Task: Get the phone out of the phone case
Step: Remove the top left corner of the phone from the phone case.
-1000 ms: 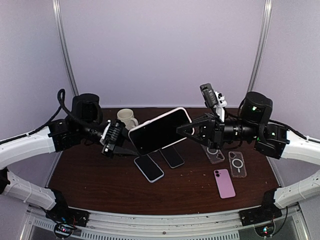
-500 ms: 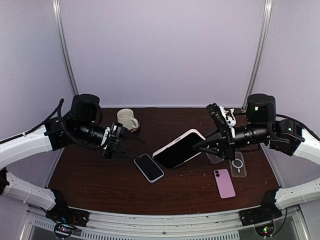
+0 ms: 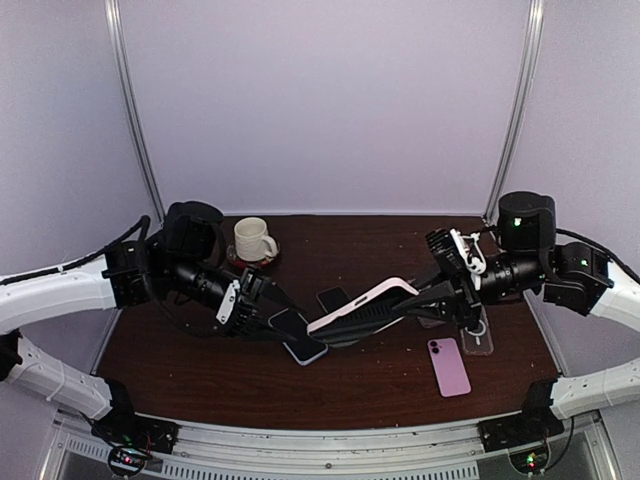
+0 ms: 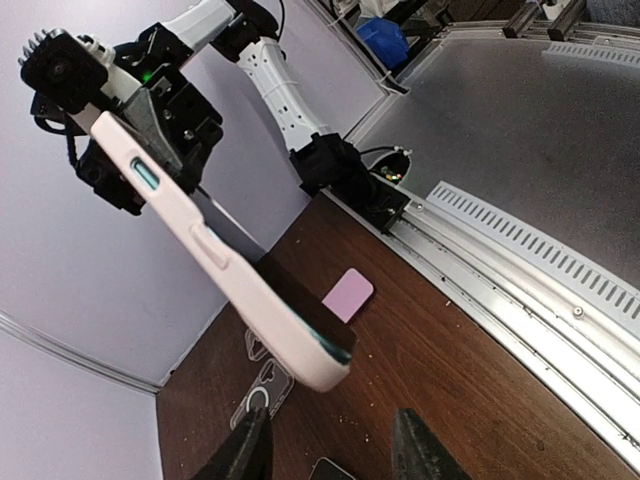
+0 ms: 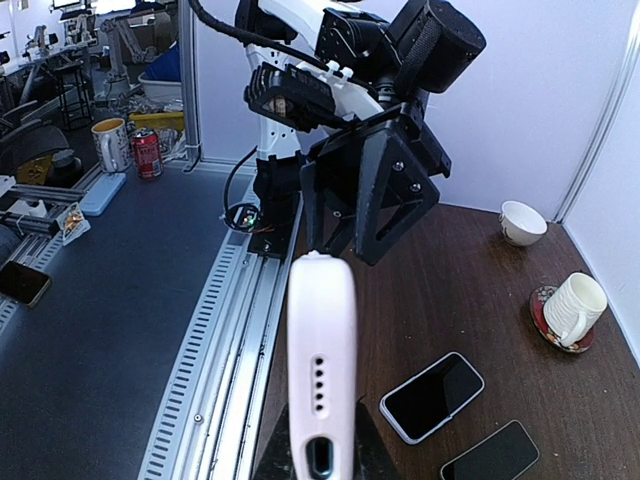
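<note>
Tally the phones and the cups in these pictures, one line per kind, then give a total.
Phones: 5 (cased phone, pink phone, light-edged phone, dark phone, another dark phone off the table)
Cups: 2 (mug, white cup)
Total: 7

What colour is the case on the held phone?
Pale pink phone case, clearest in left wrist view.
</note>
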Robot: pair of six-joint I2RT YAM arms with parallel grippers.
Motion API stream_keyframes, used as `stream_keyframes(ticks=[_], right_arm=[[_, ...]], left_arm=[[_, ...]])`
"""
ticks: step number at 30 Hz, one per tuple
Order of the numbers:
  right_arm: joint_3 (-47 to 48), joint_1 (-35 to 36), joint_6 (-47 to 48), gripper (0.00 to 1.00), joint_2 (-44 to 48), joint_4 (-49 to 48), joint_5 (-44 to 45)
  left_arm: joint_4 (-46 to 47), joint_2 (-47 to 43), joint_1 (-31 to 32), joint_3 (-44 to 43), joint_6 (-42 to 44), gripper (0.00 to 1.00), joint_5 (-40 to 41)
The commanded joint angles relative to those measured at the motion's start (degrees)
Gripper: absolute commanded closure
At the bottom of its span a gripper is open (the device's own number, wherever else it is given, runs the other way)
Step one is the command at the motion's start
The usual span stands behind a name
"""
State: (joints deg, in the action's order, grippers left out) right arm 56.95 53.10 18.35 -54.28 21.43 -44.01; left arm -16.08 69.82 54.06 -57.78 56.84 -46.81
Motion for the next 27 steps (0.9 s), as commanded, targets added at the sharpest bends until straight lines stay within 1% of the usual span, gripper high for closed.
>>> stream_keyframes(ticks=[1,9,20,27], right_arm=[[-0.22,0.8,0.86,1.0,-0.31,-4.74,-1.88],[-0.7,1.47,0.43,1.0,-1.64,-5.91,-1.43],[-0.78,2.11,-0.24,1.0,-2.84,-7.18,-1.35],[-0.87,2.51,-0.68,1.0,-3.49,-7.51,-2.31]], left_arm=[[1.55,1.21,2.28,-1.02,0.64,0.58,1.16],[1.51,1.95,4.55,-1.02,0.73,0.63,1.89],[0.45,2.61,5.44,-1.19,1.34,0.68,2.41],[0.41,2.8,5.52,-1.2,1.76,0.74,2.75]])
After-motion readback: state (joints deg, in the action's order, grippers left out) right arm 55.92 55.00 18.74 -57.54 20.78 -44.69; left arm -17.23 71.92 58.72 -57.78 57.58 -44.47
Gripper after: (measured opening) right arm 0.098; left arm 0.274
